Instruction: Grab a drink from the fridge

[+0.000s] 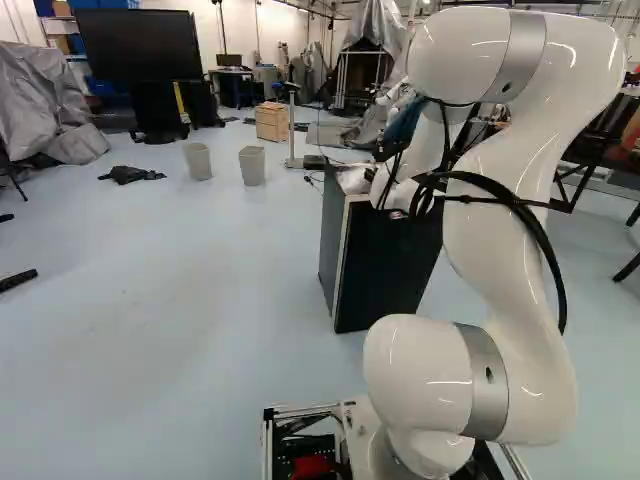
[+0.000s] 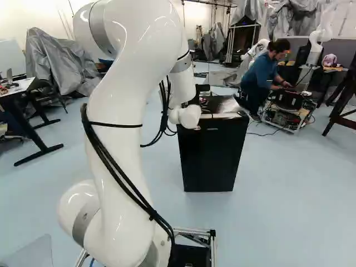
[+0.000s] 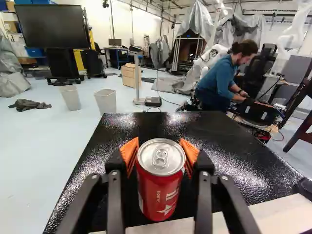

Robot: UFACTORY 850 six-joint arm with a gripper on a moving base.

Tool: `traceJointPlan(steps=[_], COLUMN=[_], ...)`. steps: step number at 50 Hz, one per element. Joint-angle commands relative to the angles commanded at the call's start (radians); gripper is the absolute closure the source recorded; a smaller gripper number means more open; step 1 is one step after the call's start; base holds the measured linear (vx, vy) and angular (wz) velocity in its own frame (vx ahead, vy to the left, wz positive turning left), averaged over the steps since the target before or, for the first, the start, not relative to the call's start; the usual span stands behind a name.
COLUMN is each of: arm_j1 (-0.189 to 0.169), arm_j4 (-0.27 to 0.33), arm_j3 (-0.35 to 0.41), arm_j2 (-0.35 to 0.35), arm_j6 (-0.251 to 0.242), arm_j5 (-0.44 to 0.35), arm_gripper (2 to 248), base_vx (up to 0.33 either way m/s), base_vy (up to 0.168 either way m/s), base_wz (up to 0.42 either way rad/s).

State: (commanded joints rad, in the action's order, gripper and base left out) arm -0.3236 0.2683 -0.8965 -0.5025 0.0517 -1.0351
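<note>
Well ahead of the jaws, a big black screen [image 3: 51, 25], two grey bins [image 3: 106, 103] and a wooden box [image 3: 128, 78] stand apart

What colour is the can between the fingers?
Red, with a bare silver top; it shows best in the wrist view.

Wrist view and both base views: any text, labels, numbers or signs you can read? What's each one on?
No text reads for certain.
Red can, large white letters: curve out of sight, no whole word legible.
Red can, small white print beside them: too small to read.
Red can, white star-like mark below the large letters: a sign, no text.
Black fridge, small pale mark high on its front: too small to tell if it's text.
</note>
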Motion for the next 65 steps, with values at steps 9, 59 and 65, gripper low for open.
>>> traceJointPlan(steps=[9,59,65], arm_j1=[0.000,0.000,0.000], arm_j4=[0.000,0.000,0.000], arm_j3=[0.000,0.000,0.000], arm_j2=[0.000,0.079,0.080], arm_j6=[0.000,0.000,0.000], arm_j5=[0.000,0.000,0.000], arm_gripper=[151,151,151], base_vx=[0.000,0.000,0.000], base_vy=[0.000,0.000,0.000], base_wz=[0.000,0.000,0.000])
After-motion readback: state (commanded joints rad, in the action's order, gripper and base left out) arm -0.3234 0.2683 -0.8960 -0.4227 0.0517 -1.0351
